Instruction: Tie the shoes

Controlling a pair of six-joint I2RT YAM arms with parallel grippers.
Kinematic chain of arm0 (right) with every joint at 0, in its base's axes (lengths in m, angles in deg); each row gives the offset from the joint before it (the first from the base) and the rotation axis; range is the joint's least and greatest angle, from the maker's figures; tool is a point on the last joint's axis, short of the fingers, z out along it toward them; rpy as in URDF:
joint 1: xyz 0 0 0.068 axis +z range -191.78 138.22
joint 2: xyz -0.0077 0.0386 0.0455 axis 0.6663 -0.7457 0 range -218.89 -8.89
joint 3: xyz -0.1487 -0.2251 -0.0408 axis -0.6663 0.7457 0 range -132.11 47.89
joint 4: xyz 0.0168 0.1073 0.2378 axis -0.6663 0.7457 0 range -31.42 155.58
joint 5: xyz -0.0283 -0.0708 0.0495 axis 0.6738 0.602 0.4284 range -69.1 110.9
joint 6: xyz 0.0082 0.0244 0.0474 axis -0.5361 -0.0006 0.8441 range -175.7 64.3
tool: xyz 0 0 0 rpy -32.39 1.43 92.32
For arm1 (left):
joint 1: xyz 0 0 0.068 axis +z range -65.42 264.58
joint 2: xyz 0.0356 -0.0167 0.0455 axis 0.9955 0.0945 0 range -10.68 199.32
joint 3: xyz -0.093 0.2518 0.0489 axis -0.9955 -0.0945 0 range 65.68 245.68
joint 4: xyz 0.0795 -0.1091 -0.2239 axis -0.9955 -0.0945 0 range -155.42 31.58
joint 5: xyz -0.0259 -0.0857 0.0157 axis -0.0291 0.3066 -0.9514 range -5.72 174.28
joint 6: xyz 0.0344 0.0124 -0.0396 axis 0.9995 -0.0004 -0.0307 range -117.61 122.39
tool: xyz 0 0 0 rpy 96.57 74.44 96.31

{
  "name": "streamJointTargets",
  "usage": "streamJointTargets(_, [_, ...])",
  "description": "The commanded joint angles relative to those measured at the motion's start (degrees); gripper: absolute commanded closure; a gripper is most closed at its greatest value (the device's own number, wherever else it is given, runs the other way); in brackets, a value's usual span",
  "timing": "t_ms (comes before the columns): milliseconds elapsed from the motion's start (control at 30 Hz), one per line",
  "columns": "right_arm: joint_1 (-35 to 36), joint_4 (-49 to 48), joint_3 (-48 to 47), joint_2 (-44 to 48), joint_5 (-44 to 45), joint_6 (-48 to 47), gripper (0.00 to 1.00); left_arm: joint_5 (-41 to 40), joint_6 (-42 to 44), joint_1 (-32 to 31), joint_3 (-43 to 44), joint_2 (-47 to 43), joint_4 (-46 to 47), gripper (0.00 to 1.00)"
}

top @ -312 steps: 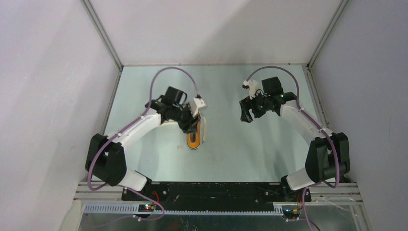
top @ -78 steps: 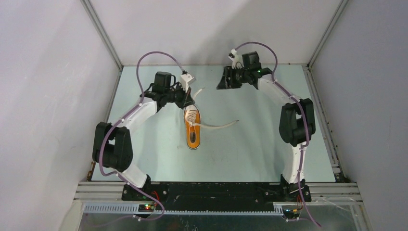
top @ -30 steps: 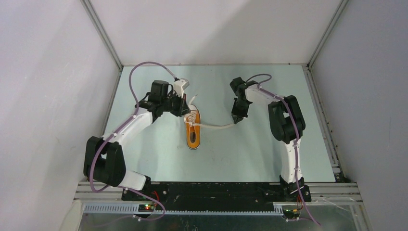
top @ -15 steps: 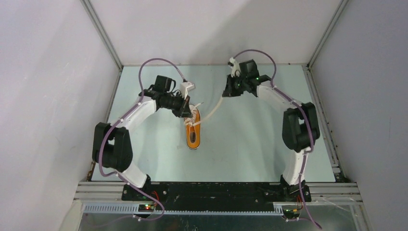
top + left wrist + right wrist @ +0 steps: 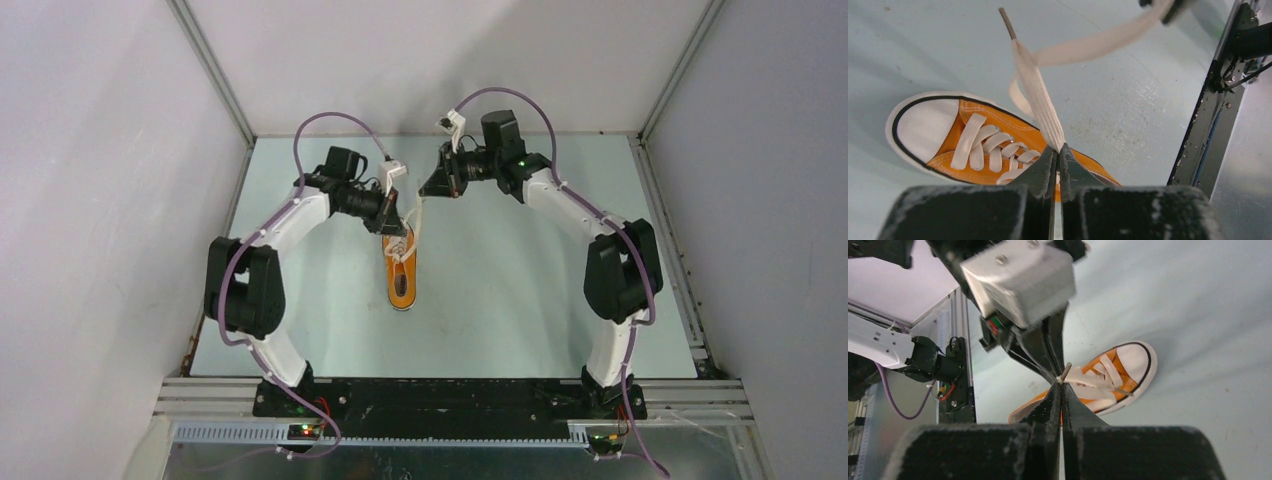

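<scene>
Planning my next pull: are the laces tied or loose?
Loose: the left claw and right claw each pinch a lace lifted off the shoe; no bow shows.

A pale green table (image 5: pixel 520 300), lightly scuffed and speckled, carries one small orange shoe (image 5: pixel 401 285). The shoe stands on its sole a little left of the middle, white toe toward the far side, heel toward the near edge.

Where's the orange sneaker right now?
In the top view the orange sneaker lies slightly left of the table's middle, on the near side of the left gripper, which pinches its lace.
</scene>
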Motion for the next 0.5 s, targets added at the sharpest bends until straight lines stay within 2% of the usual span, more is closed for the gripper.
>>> streamJointTargets(0, [0.9, -1.2, -7.0, -3.0, -4.8, 0.1, 1.0, 5.3, 1.1, 0.4, 3.0, 3.4, -0.9, 0.95])
streamJointTargets(100, [1.4, 0.8, -9.6, -4.8, -6.3, 0.5, 1.0, 3.4, -0.4, 0.5, 1.3, 3.6, 1.9, 0.95])
streamJointTargets(267, [1.1, 4.3, -14.1, -8.5, -9.0, 2.2, 1.0, -1.6, -4.7, 1.1, -2.2, 1.7, 12.0, 0.95])
streamJointTargets(467, [0.8, 5.8, -16.0, -10.8, -10.4, 3.8, 1.0, -1.2, -2.4, 1.4, -4.1, -0.3, 15.8, 0.93])
